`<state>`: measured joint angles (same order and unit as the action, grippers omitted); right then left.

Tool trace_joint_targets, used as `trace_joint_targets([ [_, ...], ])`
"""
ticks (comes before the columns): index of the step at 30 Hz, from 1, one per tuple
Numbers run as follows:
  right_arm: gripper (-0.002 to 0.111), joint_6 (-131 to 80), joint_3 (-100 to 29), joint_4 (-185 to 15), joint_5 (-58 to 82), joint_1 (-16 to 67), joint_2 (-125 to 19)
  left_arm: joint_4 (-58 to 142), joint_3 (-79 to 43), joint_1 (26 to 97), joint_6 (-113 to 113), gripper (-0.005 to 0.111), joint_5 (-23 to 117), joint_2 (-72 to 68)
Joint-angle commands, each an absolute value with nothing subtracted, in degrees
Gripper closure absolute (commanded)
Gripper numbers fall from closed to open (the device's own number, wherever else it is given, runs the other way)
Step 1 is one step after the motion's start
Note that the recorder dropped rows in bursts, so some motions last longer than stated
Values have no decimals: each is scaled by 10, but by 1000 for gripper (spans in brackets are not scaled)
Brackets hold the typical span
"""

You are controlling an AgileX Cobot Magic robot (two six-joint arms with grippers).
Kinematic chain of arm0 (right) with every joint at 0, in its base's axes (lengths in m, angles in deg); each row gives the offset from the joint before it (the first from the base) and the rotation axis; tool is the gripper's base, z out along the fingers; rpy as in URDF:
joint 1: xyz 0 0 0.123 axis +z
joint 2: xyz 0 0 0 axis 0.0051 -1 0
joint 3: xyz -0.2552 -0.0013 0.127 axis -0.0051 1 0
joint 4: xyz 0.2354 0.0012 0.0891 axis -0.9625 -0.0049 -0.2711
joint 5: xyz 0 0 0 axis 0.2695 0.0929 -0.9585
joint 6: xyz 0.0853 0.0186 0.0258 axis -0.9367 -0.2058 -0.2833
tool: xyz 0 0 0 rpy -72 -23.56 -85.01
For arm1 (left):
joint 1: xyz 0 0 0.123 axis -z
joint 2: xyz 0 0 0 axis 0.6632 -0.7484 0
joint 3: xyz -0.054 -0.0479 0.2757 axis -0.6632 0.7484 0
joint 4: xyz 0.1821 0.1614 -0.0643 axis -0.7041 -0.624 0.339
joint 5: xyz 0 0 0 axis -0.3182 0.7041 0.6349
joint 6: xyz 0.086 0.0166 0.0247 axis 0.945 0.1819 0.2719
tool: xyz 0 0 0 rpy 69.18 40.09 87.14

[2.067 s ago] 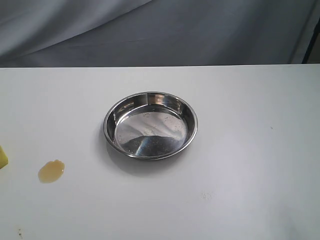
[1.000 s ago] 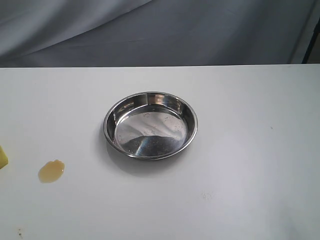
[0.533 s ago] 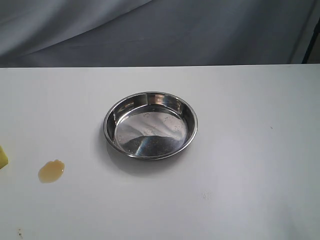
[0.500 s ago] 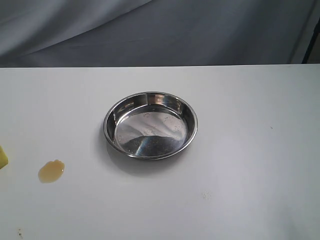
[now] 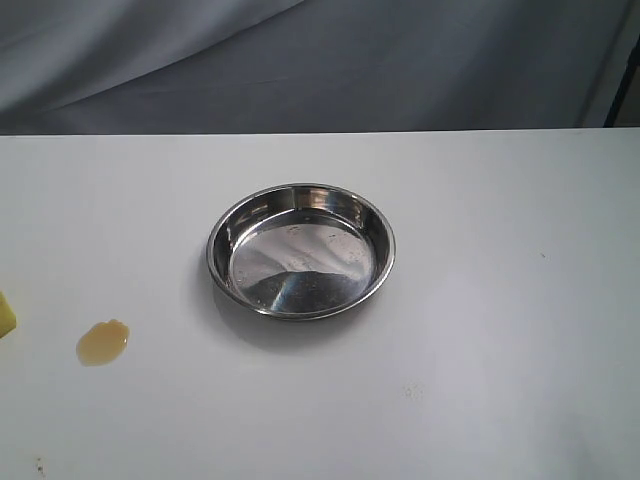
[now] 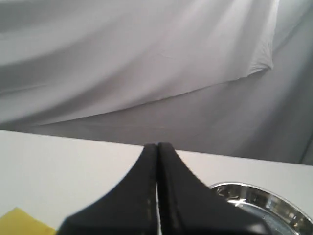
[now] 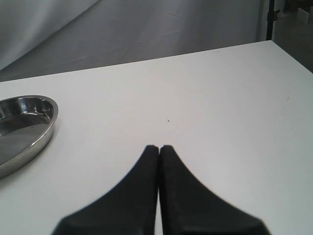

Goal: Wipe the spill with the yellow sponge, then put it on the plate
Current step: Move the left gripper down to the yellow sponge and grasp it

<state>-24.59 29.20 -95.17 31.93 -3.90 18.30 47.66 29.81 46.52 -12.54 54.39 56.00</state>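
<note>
In the exterior view, the yellow sponge (image 5: 5, 314) is cut off at the left edge to a sliver, near the amber spill (image 5: 102, 341) on the white table (image 5: 480, 330). The steel plate (image 5: 300, 272) sits well apart at the middle. Only the wrist views show the left gripper (image 6: 157, 147) and right gripper (image 7: 159, 148), each with fingers pressed together on nothing; the left wrist view also catches a corner of the sponge.

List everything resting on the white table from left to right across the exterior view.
bright yellow foam sponge (only a corner shows at the picture's edge) → small amber liquid spill → round shiny stainless-steel plate
</note>
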Motion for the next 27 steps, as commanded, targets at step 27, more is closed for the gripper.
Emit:
trace_joint_targets([
  [27, 108, -245, 294, -954, 319, -43, 187, 239, -149, 441, -306, 107, 1007, -219],
])
